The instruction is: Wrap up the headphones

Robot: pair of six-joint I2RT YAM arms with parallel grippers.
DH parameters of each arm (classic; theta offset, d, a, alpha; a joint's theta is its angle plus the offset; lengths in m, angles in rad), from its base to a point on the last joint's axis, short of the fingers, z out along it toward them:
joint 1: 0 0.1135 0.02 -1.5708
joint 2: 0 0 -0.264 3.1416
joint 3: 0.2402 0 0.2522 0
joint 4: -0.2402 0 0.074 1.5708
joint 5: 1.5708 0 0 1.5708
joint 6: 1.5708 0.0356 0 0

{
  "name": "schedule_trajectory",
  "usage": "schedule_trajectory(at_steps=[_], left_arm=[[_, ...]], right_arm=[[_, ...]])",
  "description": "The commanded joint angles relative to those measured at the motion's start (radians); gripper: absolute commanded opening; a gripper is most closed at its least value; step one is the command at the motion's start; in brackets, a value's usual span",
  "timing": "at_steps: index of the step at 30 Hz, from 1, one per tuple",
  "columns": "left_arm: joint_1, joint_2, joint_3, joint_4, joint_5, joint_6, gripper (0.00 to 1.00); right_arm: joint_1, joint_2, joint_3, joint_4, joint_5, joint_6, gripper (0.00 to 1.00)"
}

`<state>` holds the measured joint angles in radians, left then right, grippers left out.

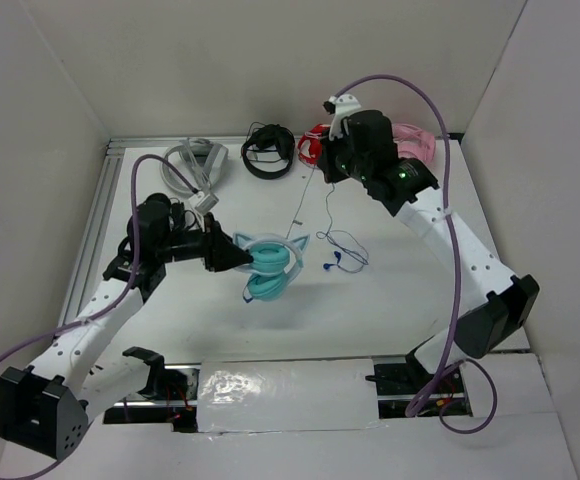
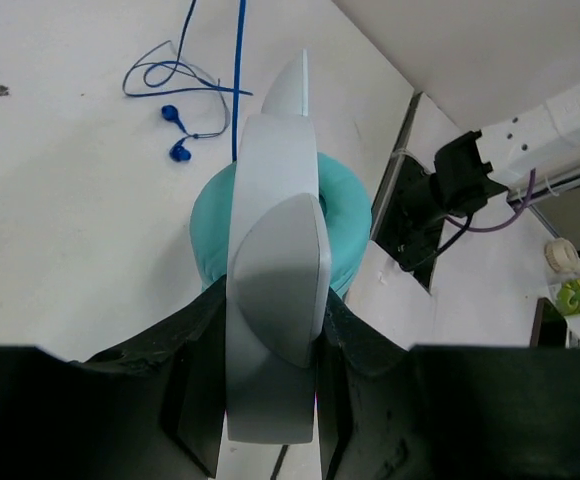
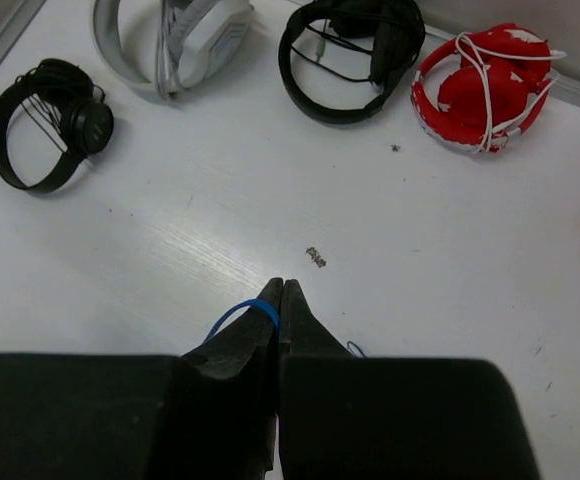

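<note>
"While the left gripper [image 1: 232, 255] has the headphones [image 1: 270, 268] clamped by the headband [image 2: 275, 300], at the middle of the table [image 1: 420, 290], what worries you?"

"The cable [image 1: 326, 205]. The right gripper [image 1: 330, 165] is pinched fully closed on it, raised near the back by the red headphones [image 1: 313, 146], and only its very tips have it. Something that thin could slide out once it's pulled round the cups [image 1: 266, 286]."

"And the slack?"

"It lies in loops [image 1: 348, 248] on the table with two small blue ends [image 1: 332, 263], just beside the cups. I'd guess those could knot or drag as the slack goes."

"Could the headphones themselves go?"

"Possibly. That headband looks smooth and curved, and the fingers [image 2: 195, 380] squeeze it from both sides. A sideways tug from a tight cable might twist it loose. The cat ears [image 1: 298, 243] could catch a turn too. I can't tell whether the lower cup touches the table."
</note>
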<state>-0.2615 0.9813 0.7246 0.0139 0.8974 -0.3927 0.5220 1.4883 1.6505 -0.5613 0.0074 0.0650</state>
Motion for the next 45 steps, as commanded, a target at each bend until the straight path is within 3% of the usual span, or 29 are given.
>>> schedule_trajectory(at_steps=[1, 11, 17, 20, 25, 32, 45], left_arm=[[-0.005, 0.011, 0.082, -0.011, -0.09, 0.017, 0.0], [-0.013, 0.074, 0.121, -0.097, -0.405, -0.106, 0.0], [-0.013, 0.03, 0.098, -0.063, -0.529, -0.221, 0.0], [-0.013, 0.008, 0.099, -0.084, -0.647, -0.323, 0.0], [-0.013, -0.027, 0.093, -0.059, -0.794, -0.458, 0.0], [-0.027, 0.002, 0.143, -0.035, -0.957, -0.598, 0.0], [-0.104, 0.036, 0.187, 0.007, -1.069, -0.712, 0.0]], right_arm=[[0.055, -0.035, 0.054, -0.003, 0.065, -0.034, 0.0], [0.205, -0.187, -0.066, 0.008, 0.189, 0.016, 0.0], [0.245, -0.218, -0.08, -0.06, 0.344, 0.151, 0.0], [0.268, -0.236, -0.109, -0.072, 0.341, 0.203, 0.0], [0.343, -0.299, -0.236, 0.007, 0.119, 0.237, 0.03], [0.404, -0.37, -0.483, 0.304, -0.434, 0.277, 0.09], [0.474, -0.195, -0.555, 0.526, -0.607, 0.303, 0.19]])
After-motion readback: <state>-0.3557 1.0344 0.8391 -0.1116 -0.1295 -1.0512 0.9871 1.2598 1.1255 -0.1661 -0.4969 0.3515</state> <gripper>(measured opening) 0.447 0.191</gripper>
